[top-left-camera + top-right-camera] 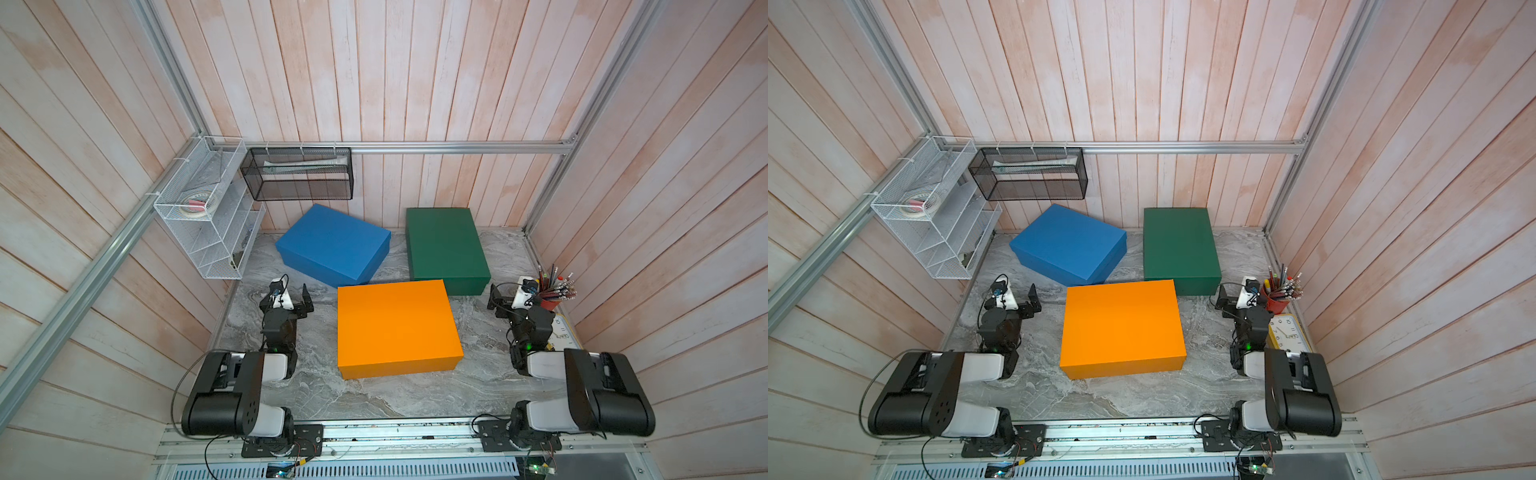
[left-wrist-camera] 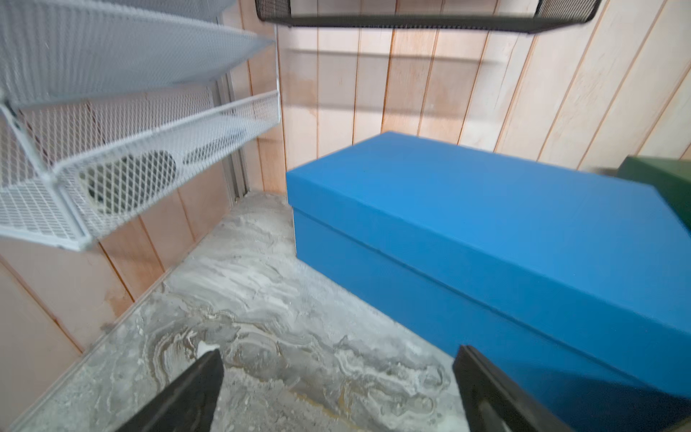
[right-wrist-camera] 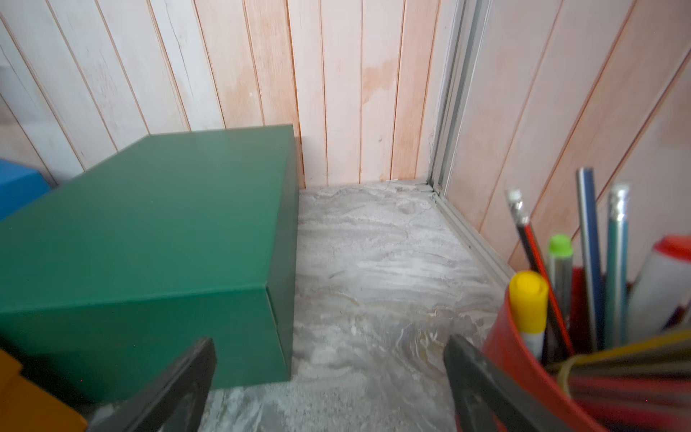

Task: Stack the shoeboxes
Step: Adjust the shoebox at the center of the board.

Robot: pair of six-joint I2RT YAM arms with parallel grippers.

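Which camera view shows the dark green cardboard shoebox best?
The top views: in both top views the dark green cardboard shoebox appears nearly whole, lid and front side. The right wrist view shows it close but cropped; the left wrist view catches only a blurred corner.

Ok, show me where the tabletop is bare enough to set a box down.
Widest bare tabletop: the front strip between the orange box and the arm bases. Smaller patches: the back corner beside the green box, and between the blue box and the white wire rack. Crowded: where the three boxes nearly meet, and around the red pencil cup.
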